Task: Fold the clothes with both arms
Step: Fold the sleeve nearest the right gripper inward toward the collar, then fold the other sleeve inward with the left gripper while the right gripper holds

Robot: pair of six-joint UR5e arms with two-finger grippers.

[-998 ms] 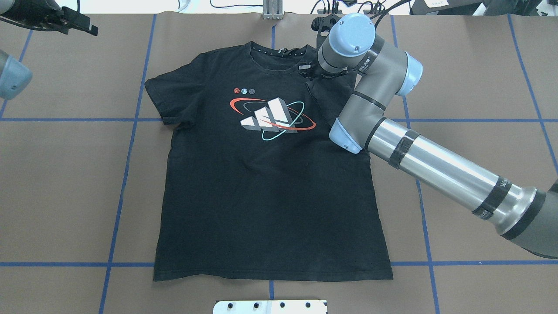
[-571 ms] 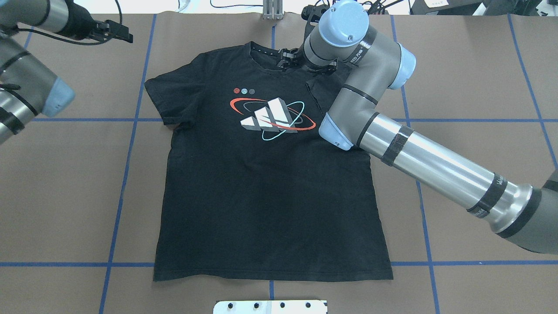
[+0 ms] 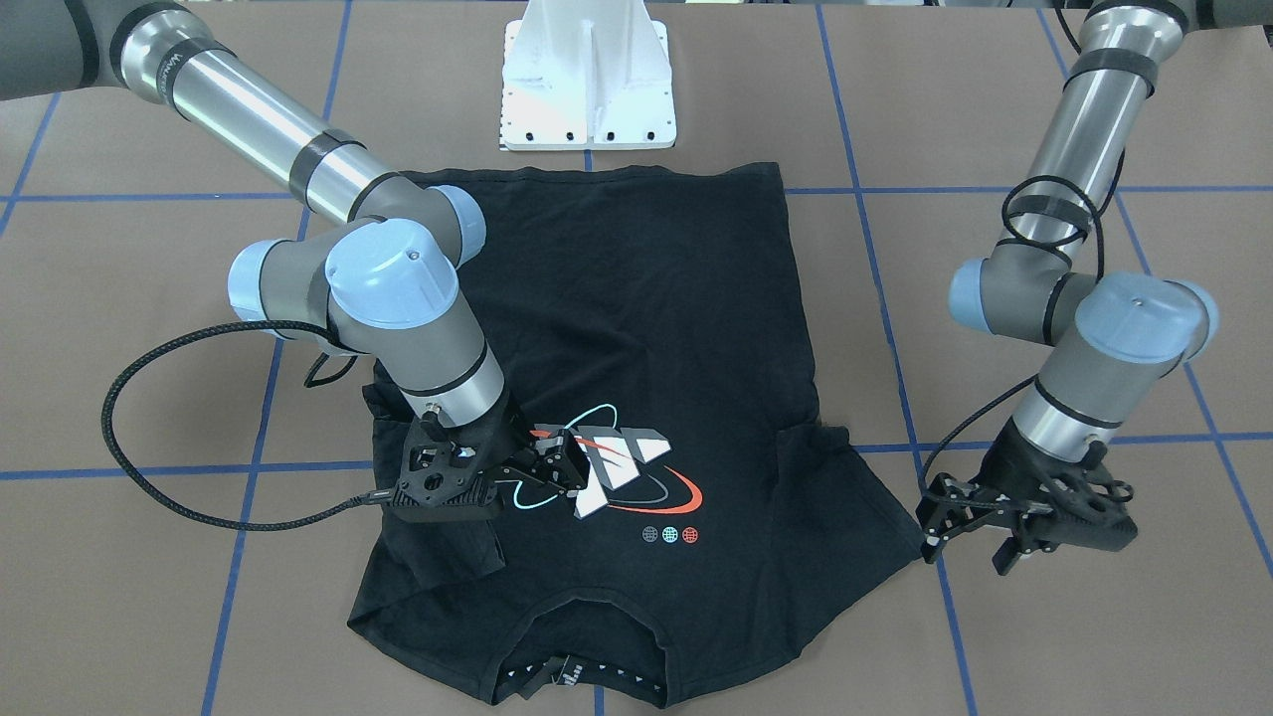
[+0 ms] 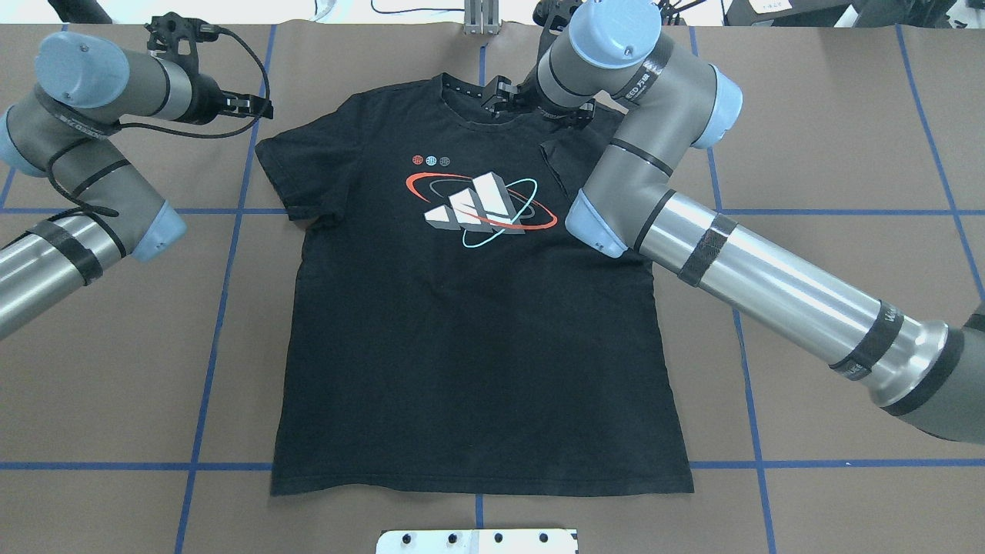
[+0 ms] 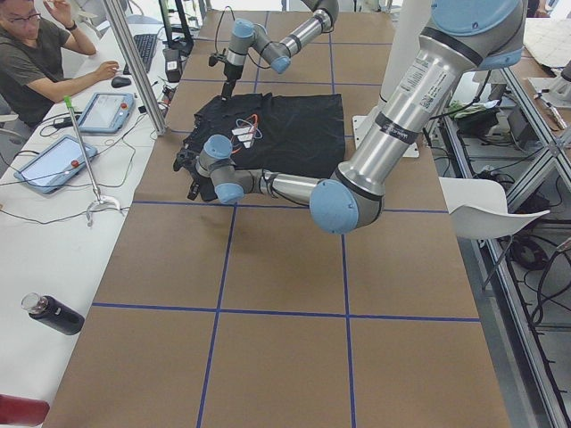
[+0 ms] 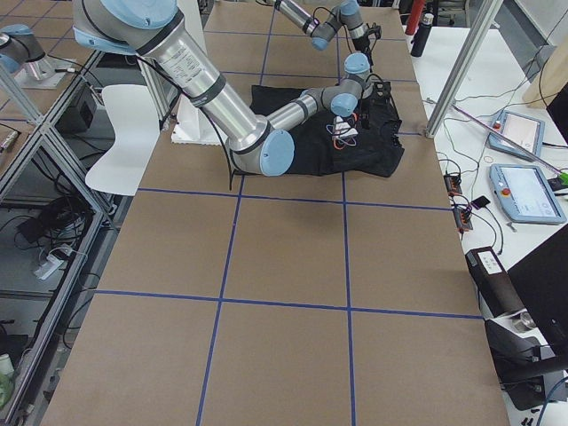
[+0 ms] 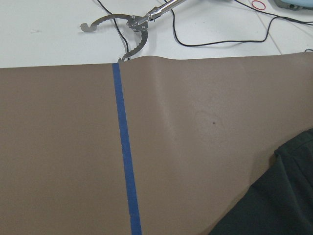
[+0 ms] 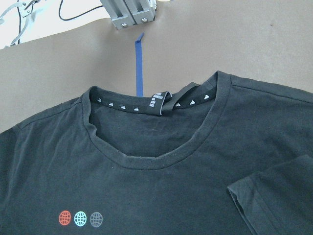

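Note:
The black T-shirt (image 4: 477, 346) lies flat on the brown table, logo (image 4: 477, 204) up and collar at the far side. One sleeve (image 4: 573, 161) is folded inward over the body, under my right arm. My right gripper (image 4: 499, 98) hovers over the collar near that shoulder, open and empty (image 3: 562, 465). The right wrist view shows the collar (image 8: 146, 156) and the folded sleeve's hem (image 8: 244, 196). My left gripper (image 4: 260, 106) stands open just off the other sleeve's edge (image 3: 960, 542), apart from the cloth. A corner of that sleeve (image 7: 279, 196) shows in the left wrist view.
The white pedestal base (image 3: 589, 89) stands at the shirt's hem side. Blue tape lines (image 4: 223, 308) grid the brown cover. A metal bracket (image 4: 481, 19) sits at the far edge, and a toothed metal tool (image 7: 122, 29) lies beyond it. A person (image 5: 36, 62) sits at a side desk.
My left arm has swung in from the far left corner, bringing its gripper beside the shirt's sleeve. My right gripper has shifted from the folded sleeve's shoulder toward the collar.

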